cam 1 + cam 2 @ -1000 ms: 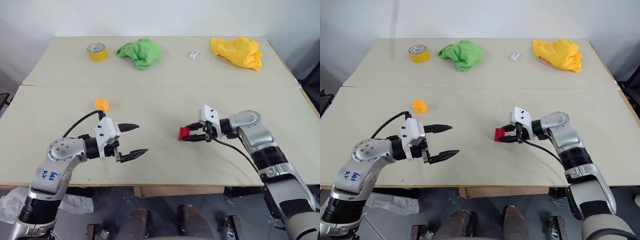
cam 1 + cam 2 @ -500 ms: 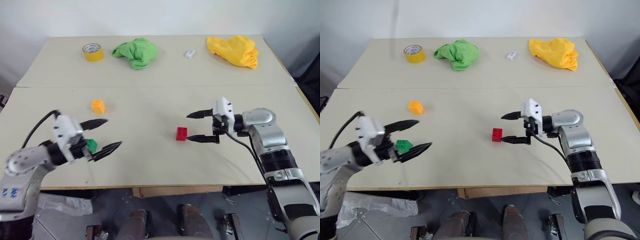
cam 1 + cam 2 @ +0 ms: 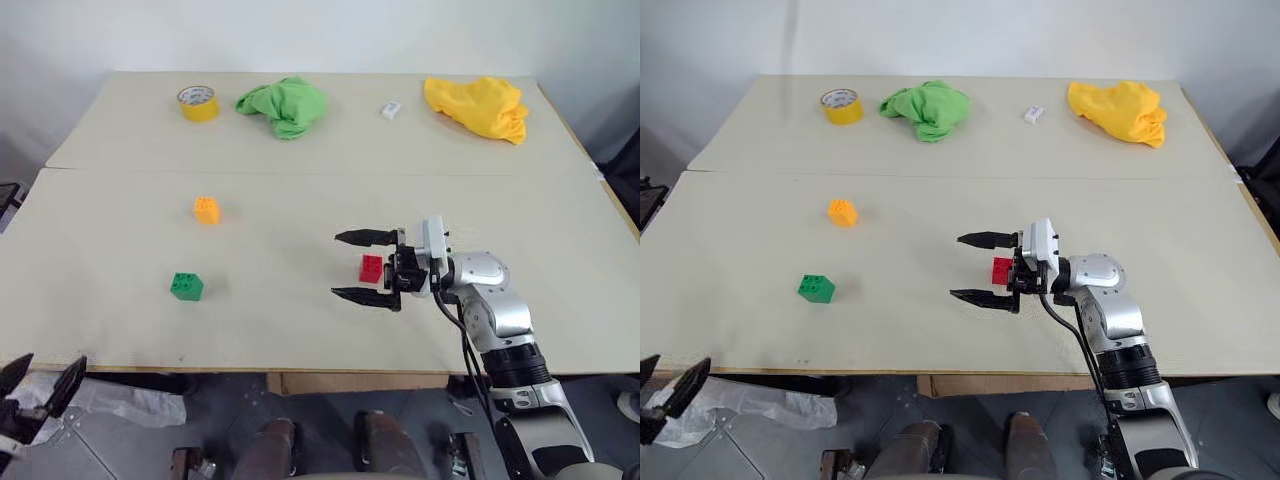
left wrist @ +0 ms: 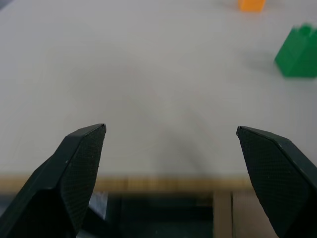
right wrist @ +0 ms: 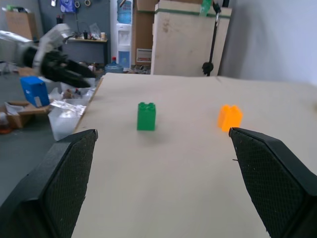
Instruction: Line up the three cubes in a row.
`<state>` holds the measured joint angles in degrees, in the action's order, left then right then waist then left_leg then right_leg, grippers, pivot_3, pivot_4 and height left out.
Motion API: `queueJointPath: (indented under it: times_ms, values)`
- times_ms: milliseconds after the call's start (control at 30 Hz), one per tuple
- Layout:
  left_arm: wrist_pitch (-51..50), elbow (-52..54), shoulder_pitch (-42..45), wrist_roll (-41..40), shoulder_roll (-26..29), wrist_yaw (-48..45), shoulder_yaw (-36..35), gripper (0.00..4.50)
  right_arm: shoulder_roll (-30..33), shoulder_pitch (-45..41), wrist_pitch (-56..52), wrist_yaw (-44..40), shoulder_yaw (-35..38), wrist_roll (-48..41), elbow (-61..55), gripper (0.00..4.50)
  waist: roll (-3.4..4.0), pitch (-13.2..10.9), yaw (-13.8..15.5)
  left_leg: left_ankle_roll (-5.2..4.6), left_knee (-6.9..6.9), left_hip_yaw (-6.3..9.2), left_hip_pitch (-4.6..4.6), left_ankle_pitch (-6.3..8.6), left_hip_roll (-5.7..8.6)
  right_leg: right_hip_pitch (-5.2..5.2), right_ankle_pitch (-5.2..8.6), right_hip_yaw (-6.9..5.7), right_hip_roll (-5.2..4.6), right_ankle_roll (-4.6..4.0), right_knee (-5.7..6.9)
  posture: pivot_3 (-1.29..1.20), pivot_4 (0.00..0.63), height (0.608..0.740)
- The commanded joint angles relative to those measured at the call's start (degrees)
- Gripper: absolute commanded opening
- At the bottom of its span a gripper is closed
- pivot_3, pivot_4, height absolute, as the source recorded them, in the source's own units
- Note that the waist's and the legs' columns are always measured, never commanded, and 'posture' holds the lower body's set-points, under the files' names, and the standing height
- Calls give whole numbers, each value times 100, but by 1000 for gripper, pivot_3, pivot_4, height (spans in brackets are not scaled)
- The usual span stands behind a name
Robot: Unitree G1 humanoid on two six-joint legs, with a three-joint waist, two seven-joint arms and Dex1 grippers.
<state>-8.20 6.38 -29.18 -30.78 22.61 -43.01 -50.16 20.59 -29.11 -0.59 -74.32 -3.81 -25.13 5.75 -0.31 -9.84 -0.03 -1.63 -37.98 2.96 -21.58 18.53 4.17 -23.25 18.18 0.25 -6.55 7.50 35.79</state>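
Three studded cubes lie on the near table. The orange cube (image 3: pixel 206 209) is at the left, the green cube (image 3: pixel 186 286) sits nearer the front edge, and the red cube (image 3: pixel 371 267) is right of centre. My right gripper (image 3: pixel 339 265) is open and points left, hovering over the table. The red cube shows between the bases of its fingers, touching neither. My left gripper (image 3: pixel 42 372) is open, low beyond the table's front left edge. Its wrist view shows the green cube (image 4: pixel 299 52) and the orange cube (image 4: pixel 251 4) across the table.
On the far table lie a yellow tape roll (image 3: pixel 198 102), a green cloth (image 3: pixel 283 104), a small white block (image 3: pixel 390 110) and a yellow cloth (image 3: pixel 477 104). A seam (image 3: pixel 300 171) divides the two tables. The front edge (image 4: pixel 163 178) runs close before my left fingers.
My right gripper opened, left the red cube on the table, and now hangs over it, reaching further left. My left arm swung left and back off the front edge, away from the green cube.
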Motion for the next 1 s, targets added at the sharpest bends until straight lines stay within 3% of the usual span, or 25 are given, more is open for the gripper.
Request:
queueJointPath:
  times_ms: [33, 300, 500, 700, 800, 1000]
  values:
    - [323, 596, 0, 46, -91, 174, 242, 4500, 142, 3, 318, -40, 196, -51, -62, 4468, -6, 3, 38, 2, 0, 8, 2, 1, -1, 4, 0, -5, 0, 0, -4, 0, 150, 740]
    - [-260, 2181, 966, 456, -503, 1794, 1665, 4500, 524, 18, 232, -355, 87, -110, 142, 4468, -4, 2, -11, 2, 2, 14, 30, 14, -3, 45, 0, -9, 6, 0, -17, 0, 150, 740]
    - [-1017, 2559, 1422, 1047, -1126, 3023, 2837, 4500, 457, 2, 119, -427, -68, -105, 29, 4468, -1, 1, -82, 14, 4, 6, 34, 20, -24, 43, 0, -7, 32, 0, -13, 0, 150, 740]
    - [-1316, 2406, 1566, 1680, -1206, 3542, 3481, 4500, 445, 74, 25, -351, -61, -105, -115, 4468, -1, 1, -1, 14, -6, 6, 33, 20, -22, 44, 0, -6, 31, 0, -17, 0, 150, 740]
    - [-1296, 2341, 1620, 1733, -1234, 3629, 3509, 3900, 459, 116, 4, -347, -51, -119, -154, 4500, -1, 1, 1, 14, -5, 6, 33, 21, -22, 44, 1, -7, 31, -1, -18, 0, 150, 740]
    - [-1224, 2090, 1761, 1802, -1178, 3591, 3523, 2082, 526, 200, -54, -495, -116, -133, -263, 4500, -1, 1, 1, 15, -5, 7, 32, 21, -22, 44, 1, -8, 30, -1, -20, 0, 150, 740]
